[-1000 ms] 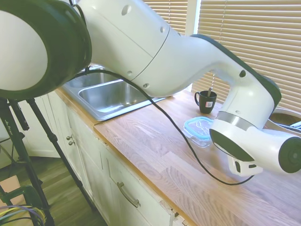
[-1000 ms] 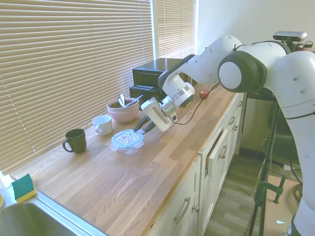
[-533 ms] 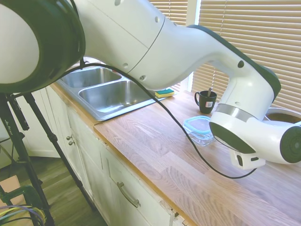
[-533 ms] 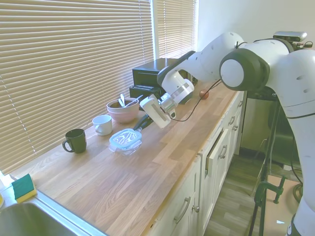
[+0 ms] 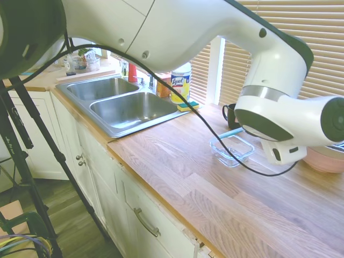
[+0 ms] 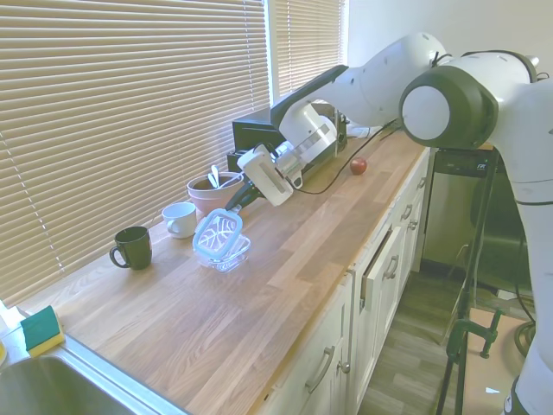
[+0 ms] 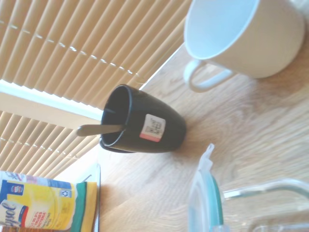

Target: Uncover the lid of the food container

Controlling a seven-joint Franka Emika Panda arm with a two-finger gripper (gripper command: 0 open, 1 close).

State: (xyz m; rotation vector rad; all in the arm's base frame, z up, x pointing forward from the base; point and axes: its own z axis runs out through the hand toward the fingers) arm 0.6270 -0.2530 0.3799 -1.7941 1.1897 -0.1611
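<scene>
While the gripper point(image 6: 232, 206) is clamped on the lid point(image 6: 217, 234), tilted up at centre-left of the second exterior frame, the food container point(image 6: 230, 257) sits uncovered below.

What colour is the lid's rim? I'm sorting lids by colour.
Teal, on a clear lid; it shows best in the wrist view.
</scene>
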